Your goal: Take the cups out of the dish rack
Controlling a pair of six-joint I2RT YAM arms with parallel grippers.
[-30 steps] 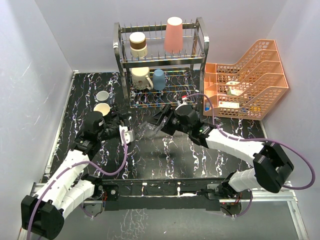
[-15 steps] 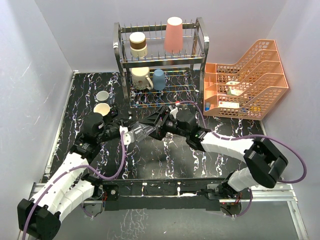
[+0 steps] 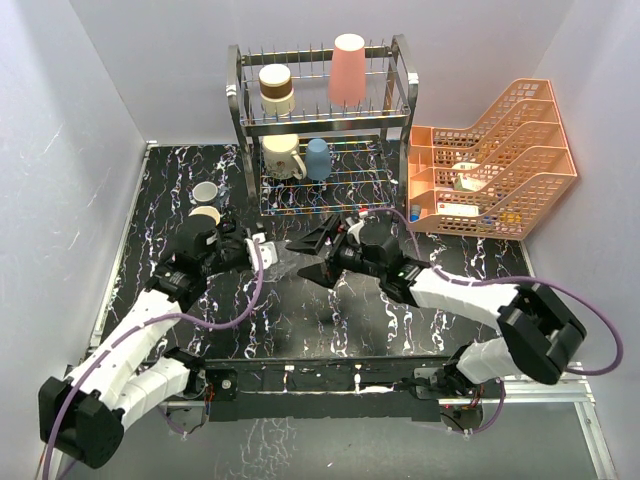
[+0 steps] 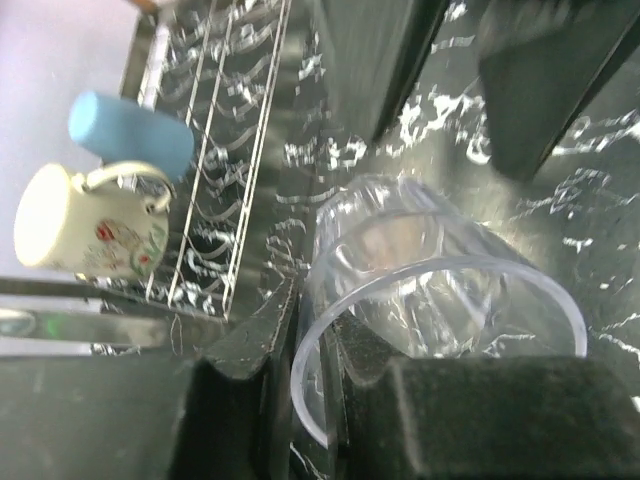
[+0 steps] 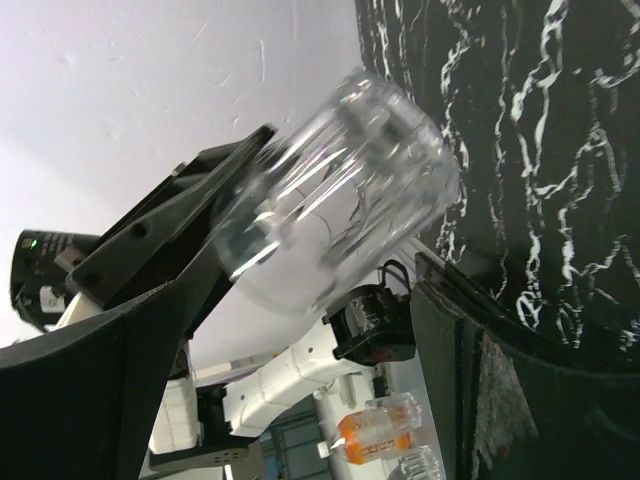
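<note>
1. Where the black marbled surface [image 3: 300, 320] lies in front of the dish rack [image 3: 405, 95], the clear glass [image 4: 430, 290] is held on its side, its mouth toward my left arm and its base toward my right
2. My left gripper [image 4: 312, 345] is clamped on the rim of the glass, one finger inside the mouth and the other outside against the wall
3. My right gripper [image 3: 300, 256] is spread wide around the base end of the glass; the right wrist view shows a gap on each side, so neither of its fingers [image 5: 90, 390] touches the glass
4. On the rack's top tier the salmon-pink tumbler [image 3: 347, 70] stands upside down, and the brown-and-cream cup [image 3: 276, 88] sits to its left, apart from it
5. On the lower tier the cream mug [image 3: 283, 155], with a print on its side, sits just beside the blue cup [image 3: 318, 158]
6. Left of the rack, on the surface, the small white cup [image 3: 205, 191] stands near a cream-coloured cup [image 3: 205, 213], which my left arm partly hides
7. The orange mesh trays [image 3: 500, 160] stand to the right of the rack, close against its corner post
</note>
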